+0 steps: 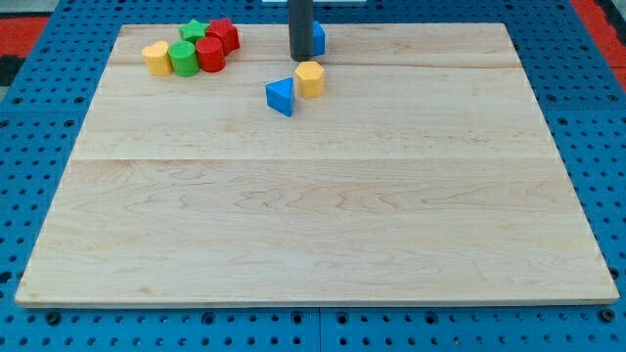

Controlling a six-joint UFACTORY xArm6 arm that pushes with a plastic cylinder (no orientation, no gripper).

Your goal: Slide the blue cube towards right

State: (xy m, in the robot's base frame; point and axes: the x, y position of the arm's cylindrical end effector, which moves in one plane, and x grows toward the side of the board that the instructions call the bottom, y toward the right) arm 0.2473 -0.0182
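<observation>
The blue cube (319, 38) sits near the top edge of the wooden board, mostly hidden behind my dark rod; only its right side shows. My tip (299, 57) rests on the board just left of and in front of the cube, touching or nearly touching it. A yellow hexagonal block (309, 78) lies just below the tip, and a blue triangular block (281, 96) sits to its lower left.
A cluster at the board's top left holds a yellow block (156, 58), a green cylinder (183, 58), a red cylinder (209, 55), a green star (197, 30) and a red star (224, 35). The board (313, 215) lies on a blue perforated table.
</observation>
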